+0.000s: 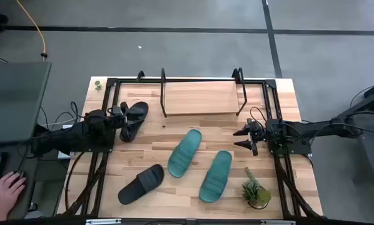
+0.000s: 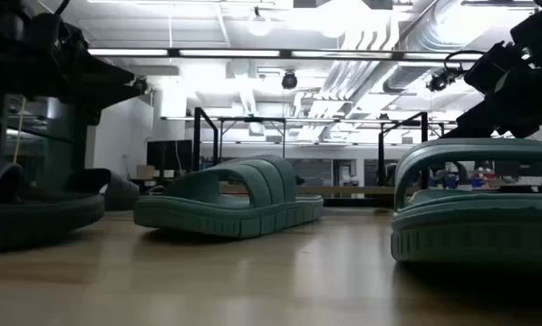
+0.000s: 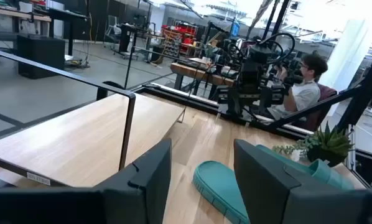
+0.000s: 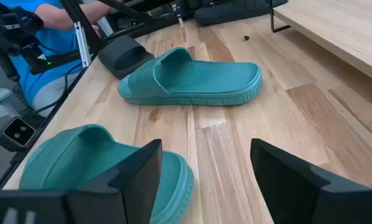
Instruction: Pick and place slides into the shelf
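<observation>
At the far left, a person's hand [image 1: 5,190] rests off the table's edge. Your left gripper [image 1: 123,117] sits beside a matte black slide [image 1: 137,112]. Its wrist view shows the blunt dark fingers [image 3: 150,180] parted, with tabletop and part of a teal slide in the gap and nothing held. You cannot tell from above whether it touches that slide. A second black slide [image 1: 141,184] lies nearer the front edge, smooth and rounded, well apart from the first.

At the back middle stands the shelf [image 1: 202,97], a pale wood-grain board in a thin black tube frame, with no slide on it. A small white sticker [image 3: 37,178] sits on its edge; its writing is too small to read.

In front of it lie two teal slides, one [image 1: 184,152] near the centre and one [image 1: 216,175] just to its right. Both look like moulded foam with ribbed wide straps and grooved sole edges.

Your right gripper [image 1: 244,139] hovers beyond them with its fingers partly open and empty. A spiky green potted plant [image 1: 256,192] stands at the front right.
</observation>
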